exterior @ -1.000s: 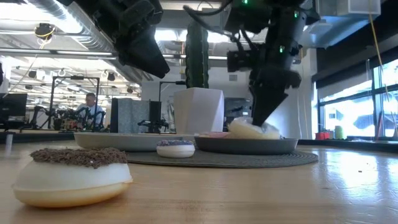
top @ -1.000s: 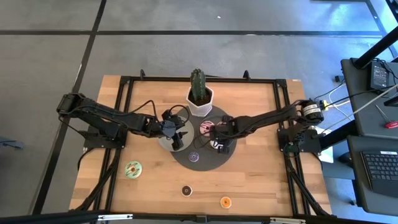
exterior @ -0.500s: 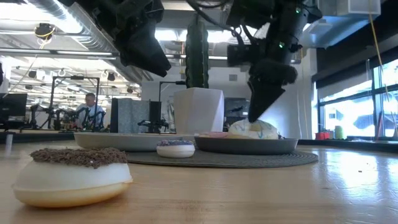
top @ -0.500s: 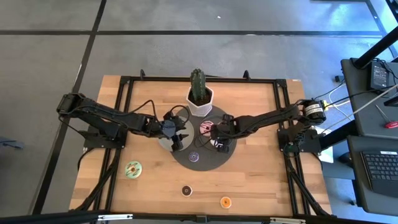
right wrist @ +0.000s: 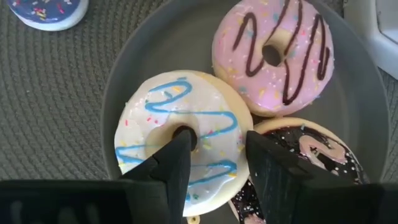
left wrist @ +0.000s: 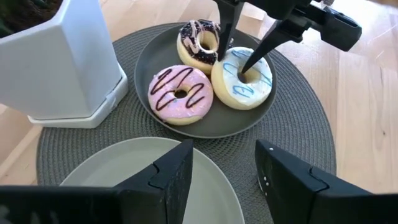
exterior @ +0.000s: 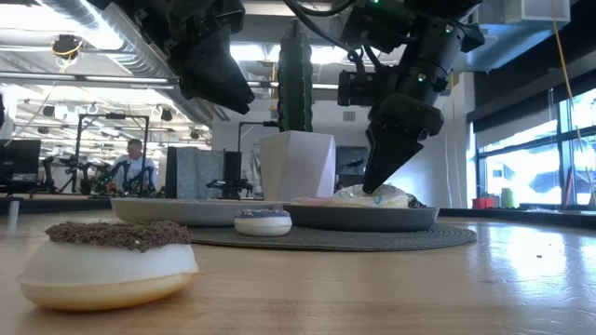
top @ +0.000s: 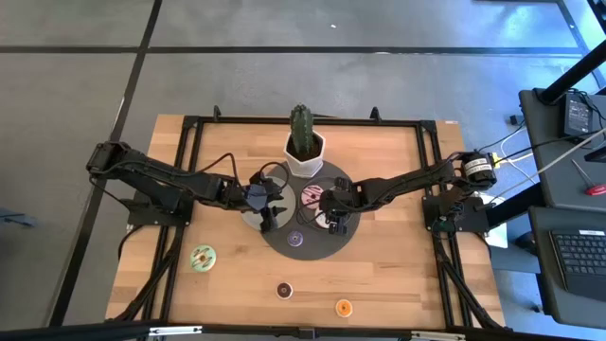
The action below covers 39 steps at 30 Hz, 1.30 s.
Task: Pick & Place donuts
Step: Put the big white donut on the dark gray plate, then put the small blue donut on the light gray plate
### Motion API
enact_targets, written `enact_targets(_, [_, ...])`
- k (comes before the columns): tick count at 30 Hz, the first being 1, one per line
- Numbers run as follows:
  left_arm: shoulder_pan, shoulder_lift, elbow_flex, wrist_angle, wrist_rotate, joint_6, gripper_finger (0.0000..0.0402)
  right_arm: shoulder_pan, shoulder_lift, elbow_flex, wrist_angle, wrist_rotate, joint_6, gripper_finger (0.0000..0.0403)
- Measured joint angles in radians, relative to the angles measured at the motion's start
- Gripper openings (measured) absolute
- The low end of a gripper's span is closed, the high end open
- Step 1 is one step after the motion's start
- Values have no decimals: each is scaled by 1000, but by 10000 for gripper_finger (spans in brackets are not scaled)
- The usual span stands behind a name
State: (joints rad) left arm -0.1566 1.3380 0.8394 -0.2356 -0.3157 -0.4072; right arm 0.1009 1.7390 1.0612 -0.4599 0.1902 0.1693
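Right hand (left wrist: 239, 59) hangs directly over the white blue-striped donut (left wrist: 242, 78) on the dark plate (left wrist: 149, 59), fingers slightly apart, one in its hole, one outside the rim, gripping nothing.

- Pink donut (left wrist: 181, 94): dark brown zigzag lines, pale sprinkles.
- White donut (left wrist: 242, 78): blue squiggles.
- Chocolate donut (left wrist: 199, 41): dark with pink streaks.
- Dark grey plate (left wrist: 155, 59); lighter grey plate (left wrist: 124, 168).
- Grey woven mat (left wrist: 298, 124).
- White pot (left wrist: 62, 62).
- Purple-topped small donut (right wrist: 46, 11).
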Motion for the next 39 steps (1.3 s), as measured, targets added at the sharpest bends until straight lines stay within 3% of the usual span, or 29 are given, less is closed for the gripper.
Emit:
enact_targets(17, [0,75,1,53,84,14,169,3,-73,-7,58,-27,-35,155])
enact_targets(24, [0,175,1,131,214,70,169,33,-193,-96,68,-24,9,155])
enact_targets(33, [0,319,1,253,288,101,169,114,-524,-359,149,188,202,155])
enact_targets(39, [-32,375,11,320,282,225,156,152,-637,-458,224,270,247,155])
